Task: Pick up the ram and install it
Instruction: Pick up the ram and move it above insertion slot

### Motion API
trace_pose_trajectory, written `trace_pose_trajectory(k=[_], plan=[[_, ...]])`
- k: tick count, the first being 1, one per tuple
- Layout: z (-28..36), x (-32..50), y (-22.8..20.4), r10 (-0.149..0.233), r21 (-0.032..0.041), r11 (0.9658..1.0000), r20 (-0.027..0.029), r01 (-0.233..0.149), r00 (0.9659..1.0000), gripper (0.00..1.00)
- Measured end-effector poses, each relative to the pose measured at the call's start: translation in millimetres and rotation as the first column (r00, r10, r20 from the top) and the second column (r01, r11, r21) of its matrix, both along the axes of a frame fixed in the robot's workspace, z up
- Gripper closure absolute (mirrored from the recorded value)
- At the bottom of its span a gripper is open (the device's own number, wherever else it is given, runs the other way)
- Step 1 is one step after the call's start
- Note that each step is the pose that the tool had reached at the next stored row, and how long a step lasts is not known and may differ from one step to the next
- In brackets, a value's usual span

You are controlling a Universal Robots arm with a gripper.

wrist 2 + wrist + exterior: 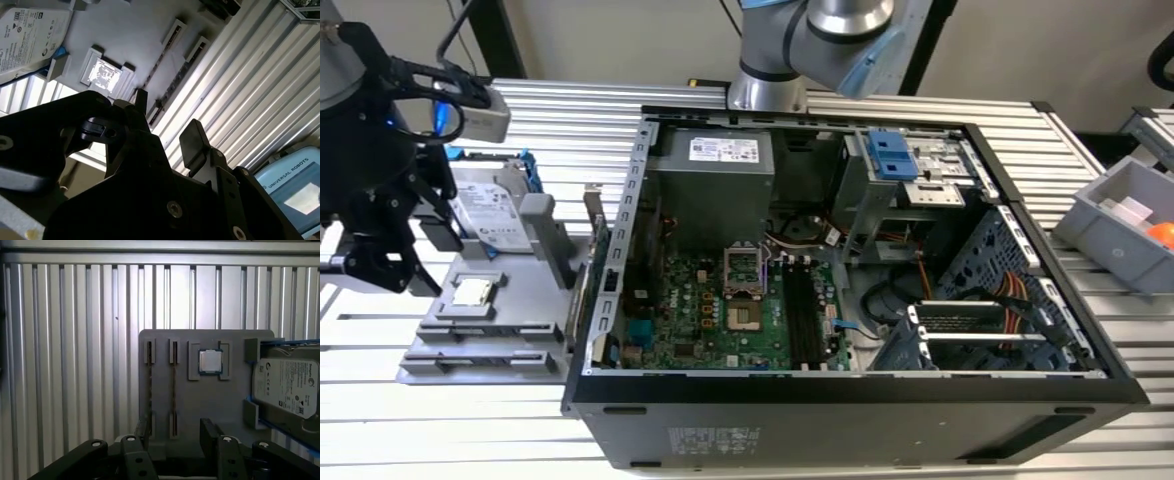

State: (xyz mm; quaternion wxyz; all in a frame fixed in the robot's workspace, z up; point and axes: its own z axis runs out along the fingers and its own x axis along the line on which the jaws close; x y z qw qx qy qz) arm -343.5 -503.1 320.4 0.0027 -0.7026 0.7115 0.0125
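Your black jaws hang wide open and empty over the grey moulded holder tray (pixel 200 400) at the exterior view's left, and the thin ram stick (pixel 173 385), set on edge in its groove, lies lengthwise in line between the two fingers (pixel 207 430), its flat faces towards them.

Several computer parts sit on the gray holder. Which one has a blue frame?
The silver hard drive: blue rails run along its sides. The small square chip sits bare in its gray pocket.

Hard drive (pixel 491 212) and processor (pixel 471 291) rest on the fixture plate (pixel 520 265).
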Motion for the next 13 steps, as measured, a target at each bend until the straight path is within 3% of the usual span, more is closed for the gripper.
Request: trace_pose_trajectory(k=[13], plan=[[-13.3,0.0,0.4,0.000,-0.0014,1.0000,-0.0003,0.000,1.0000,0.00]])
